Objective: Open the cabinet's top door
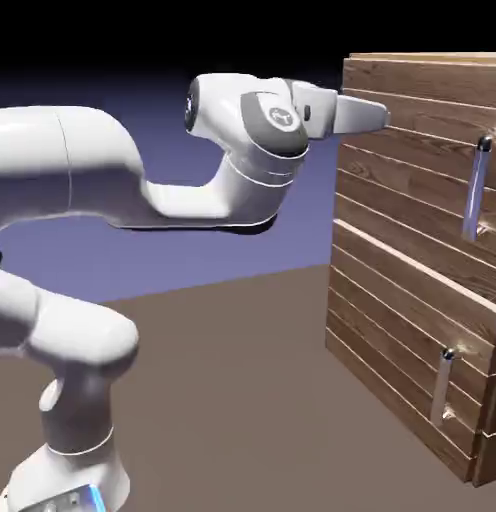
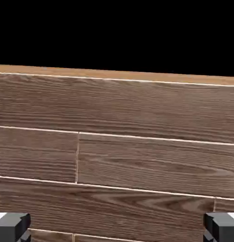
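Cabinet (image 1: pixel 412 300) w/ top door (image 1: pixel 422 150) shut, on brown table (image 1: pixel 242 400), violet backdrop; gripper (image 2: pixel 117 227) fingers wide apart, nothing between.

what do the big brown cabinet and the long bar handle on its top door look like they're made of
The big boxy brown cabinet looks like matte wood planks: grain lines and pale seams between boards show in both views. The top door's long vertical silver bar handle looks like polished metal, judging by its bright sheen, though it is rendered, so painted plastic can't be excluded.
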